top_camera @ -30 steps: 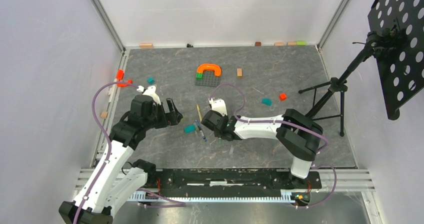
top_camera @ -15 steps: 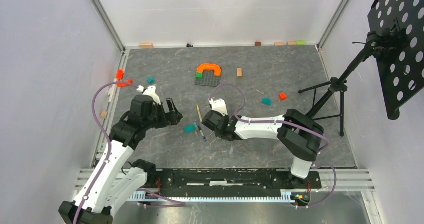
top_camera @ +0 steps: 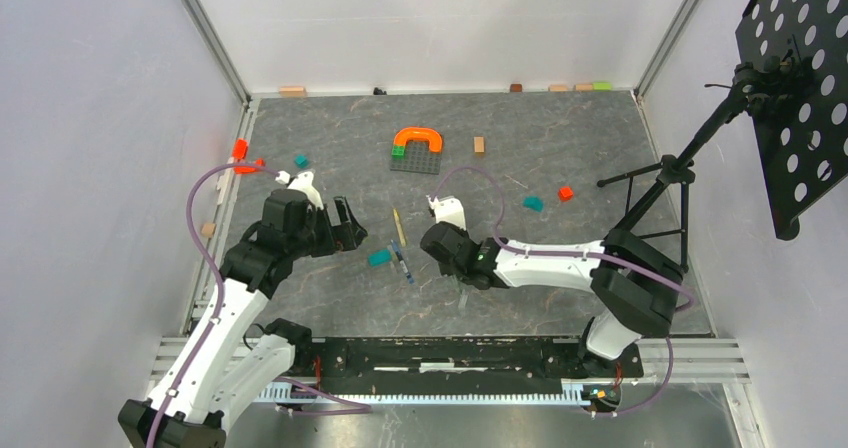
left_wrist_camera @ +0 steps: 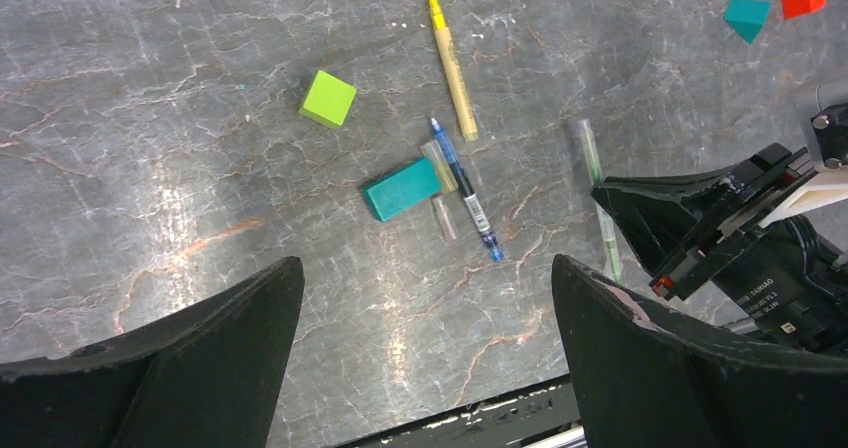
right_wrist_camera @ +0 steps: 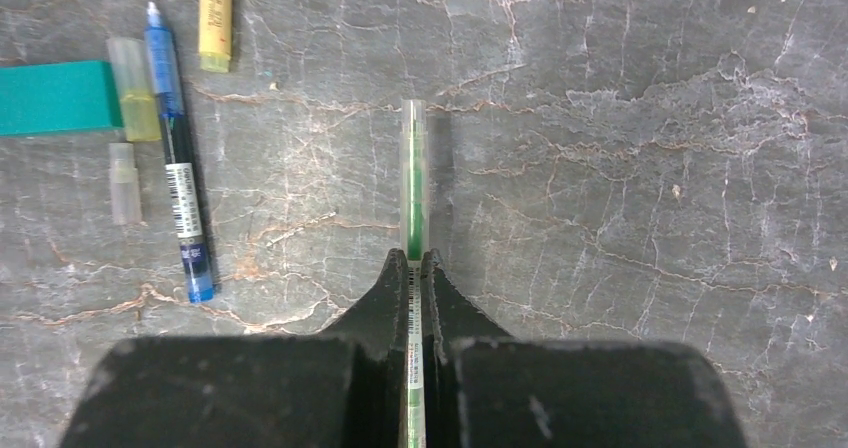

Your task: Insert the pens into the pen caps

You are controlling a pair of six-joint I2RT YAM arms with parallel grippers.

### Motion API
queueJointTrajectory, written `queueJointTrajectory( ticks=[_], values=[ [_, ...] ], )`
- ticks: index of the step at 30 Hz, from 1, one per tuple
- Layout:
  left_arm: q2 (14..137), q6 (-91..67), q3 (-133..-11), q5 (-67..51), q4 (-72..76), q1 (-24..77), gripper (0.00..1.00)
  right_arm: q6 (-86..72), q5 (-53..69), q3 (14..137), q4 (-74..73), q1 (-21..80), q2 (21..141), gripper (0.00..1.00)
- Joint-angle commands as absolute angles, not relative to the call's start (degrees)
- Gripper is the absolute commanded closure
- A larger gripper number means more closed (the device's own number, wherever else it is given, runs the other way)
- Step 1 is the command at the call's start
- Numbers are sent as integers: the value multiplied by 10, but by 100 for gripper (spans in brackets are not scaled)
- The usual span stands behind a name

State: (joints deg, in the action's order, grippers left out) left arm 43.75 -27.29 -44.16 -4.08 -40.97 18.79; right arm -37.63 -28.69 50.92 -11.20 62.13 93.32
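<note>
Fingers of right gripper (right_wrist_camera: 415, 260), lower centre of the right wrist view, pressed tight on green pen (right_wrist_camera: 414, 183), whose translucent end runs straight up the frame. To the upper left lies blue pen (right_wrist_camera: 178, 198), with yellowish cap (right_wrist_camera: 132, 88) and clear cap (right_wrist_camera: 124, 183) just beside it, teal block (right_wrist_camera: 55, 96) at the left edge and yellow pen (right_wrist_camera: 215, 13) at the top edge. Left gripper (left_wrist_camera: 425, 358) stands spread wide and empty at the lower corners of its view, with green cube (left_wrist_camera: 328, 99) in the upper left. There the right gripper hides the green pen's middle.
</note>
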Motion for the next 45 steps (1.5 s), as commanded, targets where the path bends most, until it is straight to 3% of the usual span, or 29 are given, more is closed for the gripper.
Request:
queueJointTrajectory(
  ticks=[1,6,12,20,23,28,30,34,43,45],
  values=[
    [440,-255,-439,-70,-383,191,0,-357,-279,490,-56,622,894,100],
    [446,-294,-428,-116,-347,190,0,-336,-241,423,41,622,831,100],
    [461,-416,-364,-208,-201,192,2,-327,-233,370,109,622,765,100],
    [494,-427,-369,-169,-173,211,3,-301,-286,402,8,618,777,100],
    [499,-402,-391,-158,-215,212,3,-294,-273,420,-69,576,787,94],
    [513,-353,-412,-76,-226,254,5,-277,-255,394,-85,530,741,53],
    [551,-330,-436,9,-228,315,5,-281,-281,388,-101,519,718,45],
    [697,-201,-539,110,-215,426,0,-287,-325,361,-115,498,672,42],
    [996,75,-811,-36,-344,427,6,-293,-380,278,-155,483,519,39],
    [1044,107,-858,-45,-380,426,12,-295,-372,259,-157,481,479,39]
  ],
)
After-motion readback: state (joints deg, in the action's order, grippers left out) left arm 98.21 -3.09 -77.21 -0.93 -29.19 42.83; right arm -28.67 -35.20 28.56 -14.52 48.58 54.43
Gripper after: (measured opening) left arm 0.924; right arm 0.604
